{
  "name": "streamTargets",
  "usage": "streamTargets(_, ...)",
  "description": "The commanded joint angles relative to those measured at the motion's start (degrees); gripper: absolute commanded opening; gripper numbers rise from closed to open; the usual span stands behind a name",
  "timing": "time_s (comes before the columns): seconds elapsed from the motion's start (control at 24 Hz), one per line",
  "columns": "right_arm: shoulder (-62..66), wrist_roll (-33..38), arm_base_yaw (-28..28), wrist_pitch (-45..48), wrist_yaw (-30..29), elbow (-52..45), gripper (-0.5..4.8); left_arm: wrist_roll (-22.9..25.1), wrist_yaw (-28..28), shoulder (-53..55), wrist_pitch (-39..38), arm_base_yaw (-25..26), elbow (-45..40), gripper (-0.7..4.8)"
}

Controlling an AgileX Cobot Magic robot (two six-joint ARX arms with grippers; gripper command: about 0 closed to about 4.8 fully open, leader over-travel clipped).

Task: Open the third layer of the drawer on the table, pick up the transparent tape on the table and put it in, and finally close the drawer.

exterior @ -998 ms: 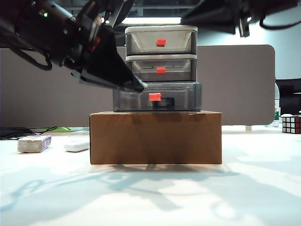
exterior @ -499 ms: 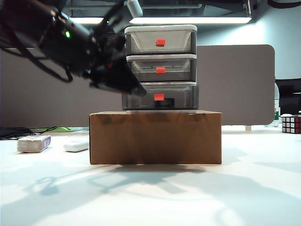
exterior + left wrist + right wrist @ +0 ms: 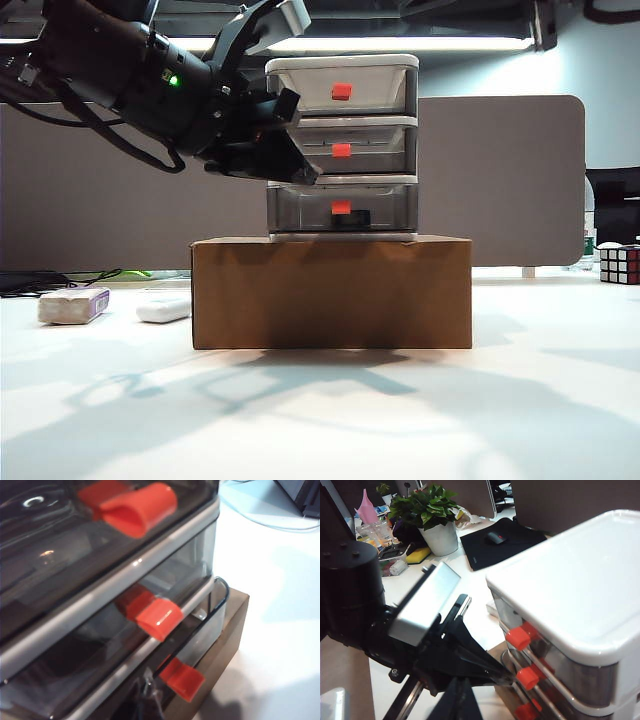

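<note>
White table [image 3: 560, 400] is topped by a box [image 3: 330, 292] carrying the light, slippery drawer [image 3: 342, 145], best pushed at its red tab [image 3: 341, 207]; left gripper [image 3: 300, 172] clenched beside it, right gripper's jaws unseen.

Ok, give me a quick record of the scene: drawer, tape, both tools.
cabinet: three-tier drawer on a cardboard box
third layer: pushed in, not quite flush with the frame
transparent tape: dark clip visible inside the third layer
left tool: shut, holding nothing, at the cabinet's left front by the middle drawer
right tool: beside the cabinet, state unclear
</note>
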Motion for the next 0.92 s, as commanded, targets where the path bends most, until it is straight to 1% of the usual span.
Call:
streamTargets(0.04,-3.4,-2.4,0.0,-3.3,4.3,0.3,-0.05,0.1,-0.6,-4.0,-5.4,-1.2,-0.5,-0.06)
streamTargets(0.08,-4.7,-3.9,0.0,-5.6,5.5,0.3,-0.05,0.2,-0.5,-5.9,-6.6,-1.6,-1.2,-0.06)
streamTargets(0.17,-11.0,-10.1,0.0,-18.5,11.4,0.2,-0.05,-0.7,-0.8,-18.3,-9.9,-3.2,-6.9,-0.06)
streamTargets(0.21,-13.1,-11.8,0.0,-22.6,13.3,0.1,-0.05,-1.8,-1.2,-22.8,-11.3,-3.2,-9.0,-0.06)
streamTargets(0.29,-17.2,-12.5,0.0,-27.8,15.9,-0.7,-0.05,-4.3,-2.8,-30.6,-14.8,-3.2,-12.3,-0.06)
streamTargets(0.37,-21.9,-12.1,0.0,-30.8,17.8,-2.5,-0.05,-6.1,-5.1,-39.4,-19.7,-3.2,-15.8,-0.06)
streamTargets(0.46,-26.8,-11.0,0.0,-32.2,21.0,-4.6,-0.05,-8.4,-8.0,-48.2,-24.5,-3.2,-19.0,-0.06)
streamTargets(0.5,-31.8,-8.9,0.1,-32.5,24.3,-7.2,-0.05,-11.0,-10.0,-56.0,-28.2,-3.2,-21.9,-0.06)
streamTargets(0.54,-34.9,-7.7,0.1,-32.5,26.9,-8.9,-0.05,-12.9,-11.4,-60.5,-29.8,-3.2,-23.6,-0.06)
streamTargets(0.58,-40.8,-7.3,0.1,-32.7,33.1,-12.0,-0.05,-16.5,-14.5,-67.4,-32.4,-3.2,-26.0,-0.06)
streamTargets(0.62,-43.5,-7.3,0.1,-32.7,34.9,-13.4,-0.05,-18.3,-16.2,-71.3,-33.8,-3.2,-27.4,-0.06)
streamTargets(0.67,-49.0,-7.3,0.1,-32.2,35.9,-16.5,-0.05,-20.5,-18.4,-77.4,-36.6,-3.1,-29.5,-0.06)
streamTargets(0.71,-51.8,-7.3,0.1,-32.2,36.4,-18.1,-0.05,-21.0,-18.6,-80.9,-38.0,-3.1,-30.6,-0.06)
streamTargets(0.75,-53.9,-7.3,0.1,-32.4,37.9,-19.4,-0.05,-21.2,-18.6,-82.7,-38.3,-3.2,-31.5,-0.06)
streamTargets(0.83,-57.8,-7.2,0.1,-32.3,40.6,-22.5,-0.05,-21.7,-18.4,-82.1,-39.6,-3.1,-32.1,-0.06)
streamTargets(0.92,-61.3,-6.6,0.0,-32.3,40.8,-25.2,-0.05,-21.7,-18.5,-81.3,-39.6,-3.1,-33.0,-0.06)
